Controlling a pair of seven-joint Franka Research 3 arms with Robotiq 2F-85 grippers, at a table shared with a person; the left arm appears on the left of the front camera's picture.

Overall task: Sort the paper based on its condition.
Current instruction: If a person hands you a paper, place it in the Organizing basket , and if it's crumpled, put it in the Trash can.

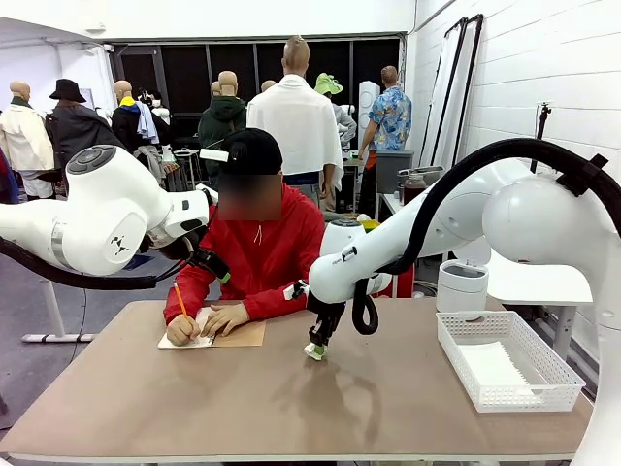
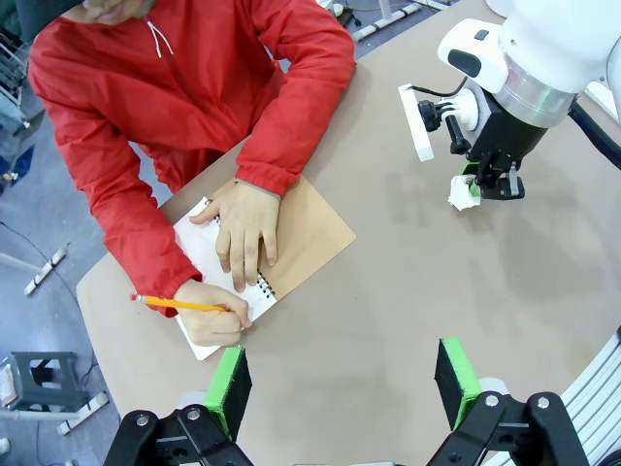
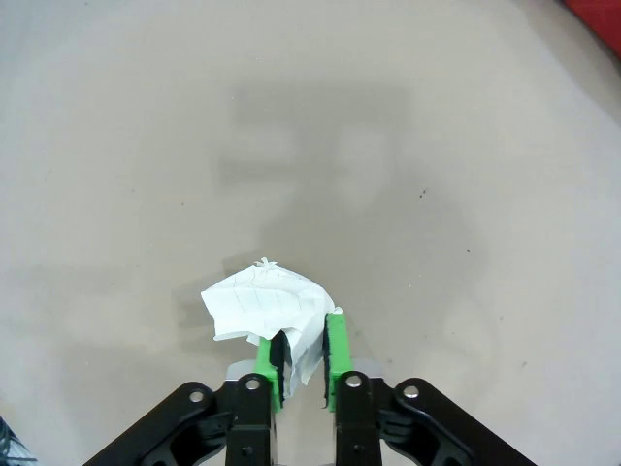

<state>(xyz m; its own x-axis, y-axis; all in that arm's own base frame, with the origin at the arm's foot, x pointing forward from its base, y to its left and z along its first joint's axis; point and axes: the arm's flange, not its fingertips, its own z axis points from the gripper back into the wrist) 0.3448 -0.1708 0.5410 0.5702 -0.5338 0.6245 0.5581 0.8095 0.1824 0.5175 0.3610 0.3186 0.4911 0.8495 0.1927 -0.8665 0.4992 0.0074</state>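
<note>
Jaws, right gripper: nipped together on one edge of crumpled paper, low at the middle of the table; left gripper: jaws apart, empty; handling: bite looks shallow, so pinch firmly and lift straight up before carrying to the wrinkled lot.

Across the brown table from me sat a person in a red jacket and black cap. An open notebook with a brown cover lay flat before them, and an orange pencil touched its page. On my right a white mesh tray sat on the table, a white round pot just behind it.
</note>
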